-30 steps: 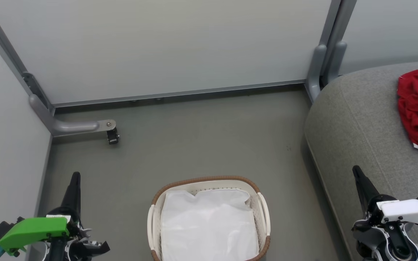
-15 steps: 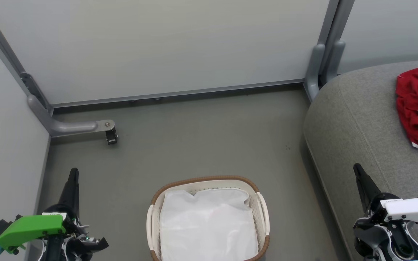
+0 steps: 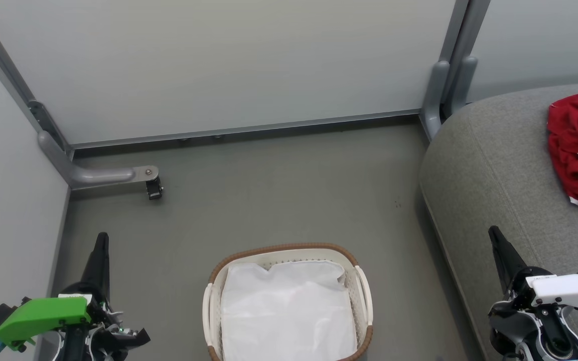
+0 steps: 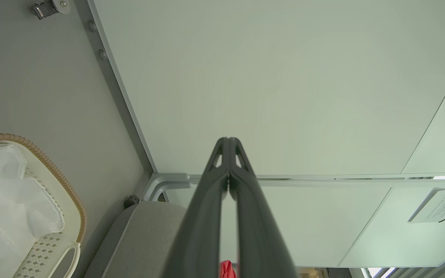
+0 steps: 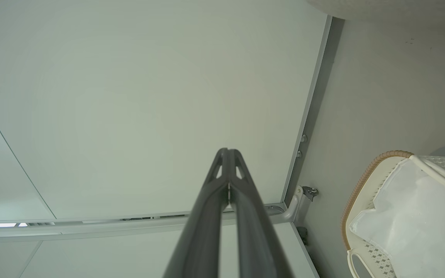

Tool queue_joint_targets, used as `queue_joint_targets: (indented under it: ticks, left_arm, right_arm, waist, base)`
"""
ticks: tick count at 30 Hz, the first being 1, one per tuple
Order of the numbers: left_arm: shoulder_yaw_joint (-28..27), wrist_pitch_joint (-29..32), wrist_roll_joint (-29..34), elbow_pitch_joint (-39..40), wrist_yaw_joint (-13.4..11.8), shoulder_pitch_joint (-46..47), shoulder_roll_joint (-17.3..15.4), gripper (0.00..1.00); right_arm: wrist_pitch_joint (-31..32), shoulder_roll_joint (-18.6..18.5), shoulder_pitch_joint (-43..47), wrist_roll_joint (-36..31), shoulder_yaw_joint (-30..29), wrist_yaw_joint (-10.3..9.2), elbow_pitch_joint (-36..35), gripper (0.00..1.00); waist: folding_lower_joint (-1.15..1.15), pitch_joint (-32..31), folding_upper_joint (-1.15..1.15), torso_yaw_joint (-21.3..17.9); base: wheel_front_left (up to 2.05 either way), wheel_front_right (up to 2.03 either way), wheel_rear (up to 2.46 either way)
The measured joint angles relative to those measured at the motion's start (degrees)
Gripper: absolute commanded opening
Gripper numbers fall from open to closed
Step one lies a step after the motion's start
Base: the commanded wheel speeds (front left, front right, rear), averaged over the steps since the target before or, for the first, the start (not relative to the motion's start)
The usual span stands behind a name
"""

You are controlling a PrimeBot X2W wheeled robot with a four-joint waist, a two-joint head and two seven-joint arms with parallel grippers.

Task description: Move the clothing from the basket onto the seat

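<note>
You're seeing clothing [image 3: 577, 145] lying on the seat [image 3: 489, 165], basket [image 3: 284, 249] holding just its liner [image 3: 289, 311], left gripper [image 3: 102, 239] and right gripper [image 3: 493, 233] closed, empty.

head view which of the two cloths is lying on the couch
The red clothing, bunched on the grey seat at the right edge. The other cloth, the plain white liner, lies inside the basket on the floor.

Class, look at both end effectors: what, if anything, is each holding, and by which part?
Nothing is held. The left end effector and the right end effector are both shut and empty; the clothing lies on the seat, apart from them.
</note>
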State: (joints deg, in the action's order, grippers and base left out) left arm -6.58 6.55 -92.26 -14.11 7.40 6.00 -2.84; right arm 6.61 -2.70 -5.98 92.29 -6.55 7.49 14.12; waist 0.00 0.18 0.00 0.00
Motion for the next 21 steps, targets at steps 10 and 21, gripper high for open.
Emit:
queue_joint_targets:
  ticks: [10,21]
  left_arm:
    - [0.0,0.0,0.0,0.0,0.0,0.0,0.0,0.00]
    - [0.0,0.0,0.0,0.0,0.0,0.0,0.0,0.00]
  right_arm:
    - [0.0,0.0,0.0,0.0,0.0,0.00,0.0,0.00]
    - [0.0,0.0,0.0,0.0,0.0,0.00,0.0,0.00]
  waist:
    - [0.00,0.0,0.00,0.0]
    - [0.00,0.0,0.00,0.0]
  base:
    - [0.00,0.00,0.00]
    - [0.00,0.00,0.00]
